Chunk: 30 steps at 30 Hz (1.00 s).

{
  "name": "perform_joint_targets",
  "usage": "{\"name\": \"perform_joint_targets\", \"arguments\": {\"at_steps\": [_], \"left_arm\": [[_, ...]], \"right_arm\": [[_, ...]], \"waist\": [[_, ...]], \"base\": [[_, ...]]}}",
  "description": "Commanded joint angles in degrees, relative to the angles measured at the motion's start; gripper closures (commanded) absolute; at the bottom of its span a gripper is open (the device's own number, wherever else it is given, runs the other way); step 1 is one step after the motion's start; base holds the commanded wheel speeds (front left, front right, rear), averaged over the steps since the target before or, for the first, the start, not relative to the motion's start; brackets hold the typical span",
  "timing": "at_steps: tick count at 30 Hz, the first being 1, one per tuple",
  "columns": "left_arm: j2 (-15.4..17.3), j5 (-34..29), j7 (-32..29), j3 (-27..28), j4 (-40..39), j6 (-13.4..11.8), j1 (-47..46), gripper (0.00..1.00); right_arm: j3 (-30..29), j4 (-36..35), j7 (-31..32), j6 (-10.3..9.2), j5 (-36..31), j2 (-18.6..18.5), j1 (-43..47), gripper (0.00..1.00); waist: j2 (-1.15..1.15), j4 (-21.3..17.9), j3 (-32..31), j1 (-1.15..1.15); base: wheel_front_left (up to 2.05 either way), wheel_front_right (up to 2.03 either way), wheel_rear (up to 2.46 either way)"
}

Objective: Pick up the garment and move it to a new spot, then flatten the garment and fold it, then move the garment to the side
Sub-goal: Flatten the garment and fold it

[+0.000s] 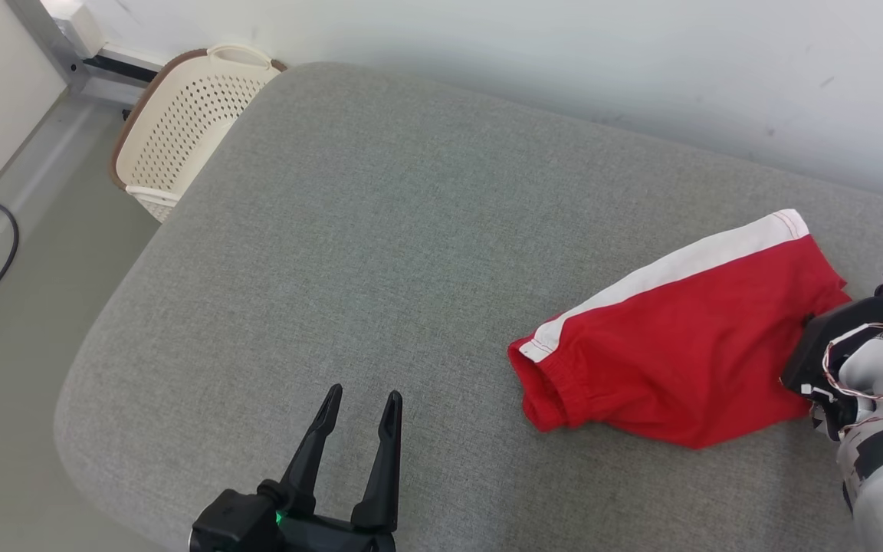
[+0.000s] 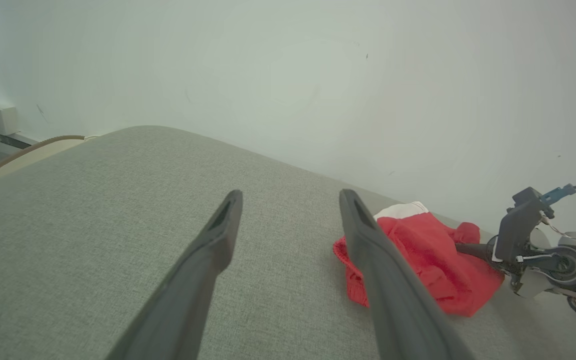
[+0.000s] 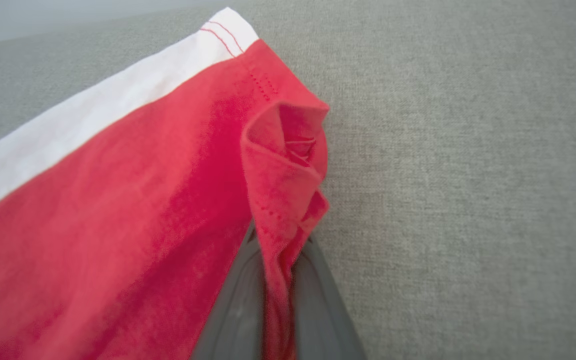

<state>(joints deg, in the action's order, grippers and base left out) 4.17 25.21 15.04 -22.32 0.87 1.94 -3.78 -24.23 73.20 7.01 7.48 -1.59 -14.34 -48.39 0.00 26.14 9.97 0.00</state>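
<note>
The garment (image 1: 687, 353) lies on the right side of the pad (image 1: 380, 253), with the right gripper (image 3: 280, 260) at its right edge. The left gripper (image 1: 364, 394) hangs over the near edge, well to the left. A basket (image 1: 181, 130) stands beyond the far-left corner.

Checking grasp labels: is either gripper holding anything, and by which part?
The right gripper is shut on the red shorts, pinching a bunched fold of the red leg edge, opposite the elastic waistband. The left gripper is open, holding nothing.
</note>
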Motion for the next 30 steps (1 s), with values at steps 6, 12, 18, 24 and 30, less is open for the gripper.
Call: {"name": "perform_joint_targets", "arguments": {"at_steps": [6, 12, 18, 24, 30], "left_arm": [[-0.4, 0.8, 0.2, -0.1, 1.1, 0.0, 0.8, 0.00], [-0.2, 1.0, 0.2, 0.2, 1.6, -0.2, 1.8, 0.00], [0.1, 1.2, 0.1, 0.3, 2.1, -0.1, 2.3, 0.00], [0.6, 1.5, -0.2, 0.5, 2.1, -0.5, 2.9, 0.00], [1.0, 1.5, -0.6, 0.1, 2.0, -0.7, 2.8, 0.00]], "right_arm": [[-4.4, -1.8, -4.0, -0.01, 0.0, 3.4, 3.5, 1.00], [-5.5, -4.9, -7.9, -0.01, 1.7, 7.8, 8.7, 1.00], [-6.3, -9.8, -9.1, -0.01, 1.3, 9.5, 14.8, 1.00], [-5.9, -18.7, -5.6, -0.01, 0.8, 11.3, 21.8, 1.00], [-0.8, -23.7, -1.8, -0.01, 7.5, 11.6, 27.2, 1.00]], "waist": [[0.00, -1.3, -2.5, 0.00], [0.00, -3.9, -5.4, 0.00], [0.00, -6.0, -8.0, 0.00], [0.00, -7.9, -9.9, 0.00], [0.00, -8.5, -10.6, 0.00]], "base": [[0.00, 0.00, 0.00], [0.00, 0.00, 0.00], [0.00, 0.00, 0.00], [0.00, 0.00, 0.00], [0.00, 0.00, 0.00]]}}
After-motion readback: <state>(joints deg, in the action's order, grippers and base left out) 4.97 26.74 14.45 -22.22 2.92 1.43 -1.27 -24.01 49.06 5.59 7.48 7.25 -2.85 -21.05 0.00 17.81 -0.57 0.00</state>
